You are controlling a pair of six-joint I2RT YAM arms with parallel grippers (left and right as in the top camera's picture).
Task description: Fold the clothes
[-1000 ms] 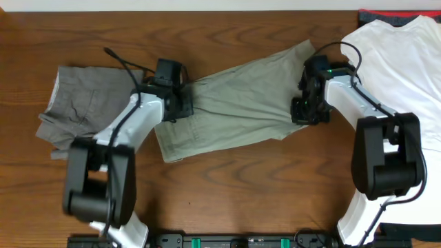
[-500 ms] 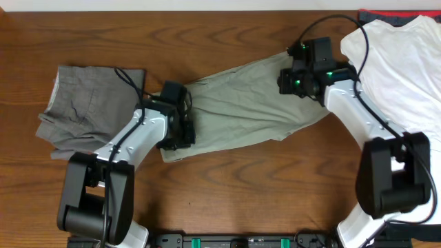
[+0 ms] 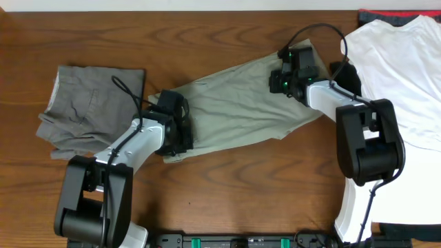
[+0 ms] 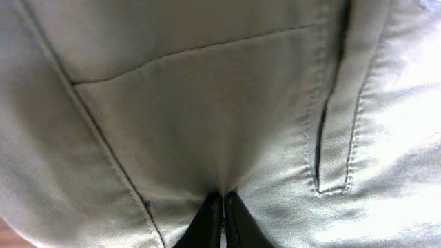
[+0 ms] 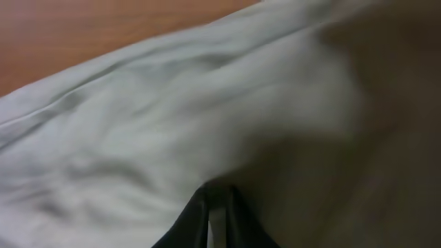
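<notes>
The light khaki trousers (image 3: 234, 110) lie slantwise across the middle of the table, waistband end at the near left and leg end at the far right. My left gripper (image 3: 179, 138) is shut on a pinch of cloth at the waistband end, and its wrist view shows the dark fingertips (image 4: 212, 213) closed on khaki fabric (image 4: 207, 117) below a pocket seam. Over the leg end, my right gripper (image 3: 281, 77) is shut but empty, sweeping over the same trousers (image 5: 172, 138). The grey trousers (image 3: 86, 103) lie crumpled at the left. A white T-shirt (image 3: 403, 76) is spread at the right.
A red and dark garment edge (image 3: 389, 14) peeks out behind the T-shirt at the far right corner. Bare wooden table (image 3: 234, 193) runs along the front between the two arm bases.
My left gripper slid toward the near edge of the waistband and closed on the cloth. My right gripper moved from the near side of the trouser leg to its far side.
</notes>
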